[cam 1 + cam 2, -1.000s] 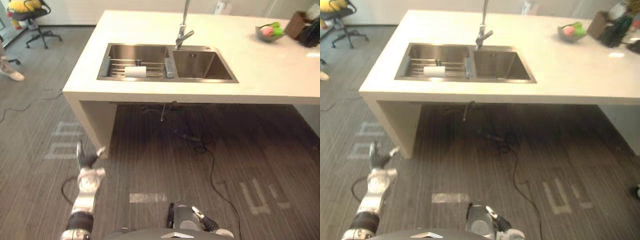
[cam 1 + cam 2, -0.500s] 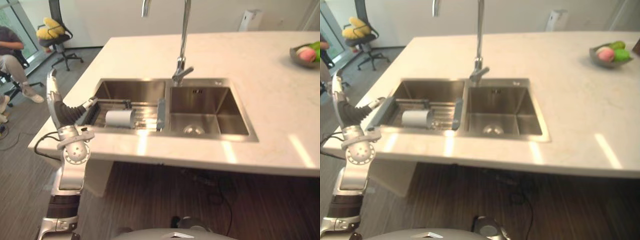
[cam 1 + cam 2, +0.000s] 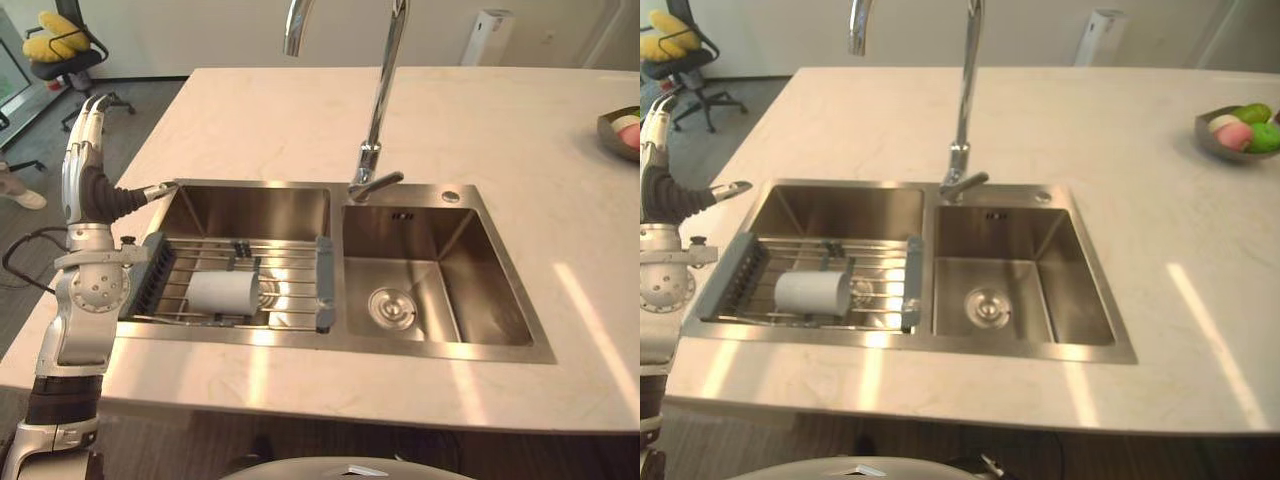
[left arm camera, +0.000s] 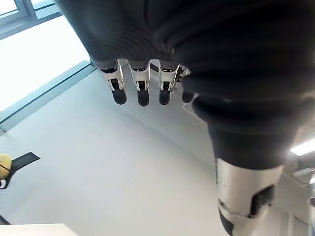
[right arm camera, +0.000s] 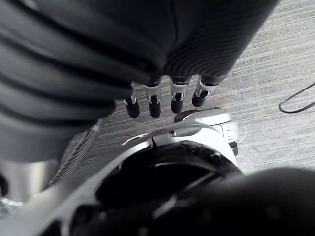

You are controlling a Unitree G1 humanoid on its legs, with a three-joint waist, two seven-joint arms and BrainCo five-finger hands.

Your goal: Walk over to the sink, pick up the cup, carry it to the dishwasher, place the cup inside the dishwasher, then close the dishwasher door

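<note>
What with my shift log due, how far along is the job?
Reaching the sink looks done. The left hand hovers open beside it, empty; the right hand hangs open above the floor. The cup lies on its side on the rack, untouched. Grasping, carrying, loading and shutting the dishwasher remain.

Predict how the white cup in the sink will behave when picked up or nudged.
The cup lies on its side across the wire rack, so a nudge could well roll it. It looks smooth and rigid, so it may be slippery in a loose grip but is unlikely to deform.
</note>
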